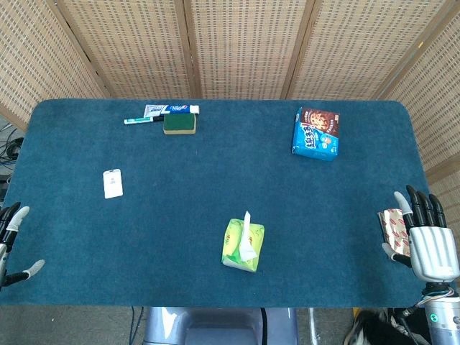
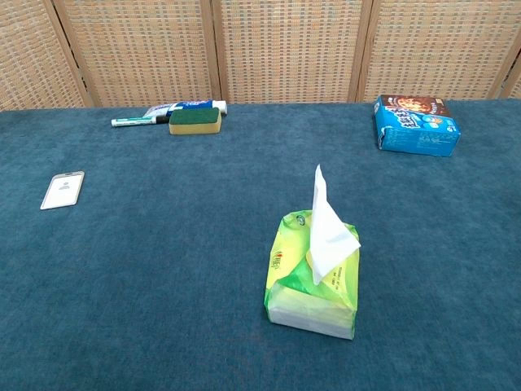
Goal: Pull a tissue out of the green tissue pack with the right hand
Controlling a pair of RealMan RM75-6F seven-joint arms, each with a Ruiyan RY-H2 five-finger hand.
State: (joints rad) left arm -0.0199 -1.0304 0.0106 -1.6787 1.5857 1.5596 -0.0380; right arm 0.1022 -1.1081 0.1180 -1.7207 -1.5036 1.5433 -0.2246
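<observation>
**Green tissue pack, one sheet standing, on blue surface**

Item: green tissue pack point(image 1: 242, 245), soft plastic wrap in lime green and yellow, with a pale band along its near end in the chest view. It lies flat on the blue carpeted surface point(image 1: 215, 172), near the front edge and a little right of centre. Its long axis runs roughly front to back, tilted slightly in the head view. A white tissue point(image 2: 328, 232) rises from the top slot, standing upright with a pointed tip and a lower fold draping to the right. Small print on the wrap is too small to read.

Right hand point(image 1: 424, 233): at the right edge of the surface, well apart from the pack, fingers point(image 1: 420, 208) extended and slightly spread, holding nothing. A small patterned packet point(image 1: 393, 228) lies just beside it.

Left hand point(image 1: 13, 241): only partly in view at the left edge, fingers apart, empty.

Other stock: blue biscuit box point(image 1: 316, 133) at far right, lettering illegible; toothpaste tube point(image 1: 169, 109), marker pen point(image 1: 142, 120) and green sponge point(image 1: 180, 123) at far left; white card point(image 1: 113, 184).
</observation>
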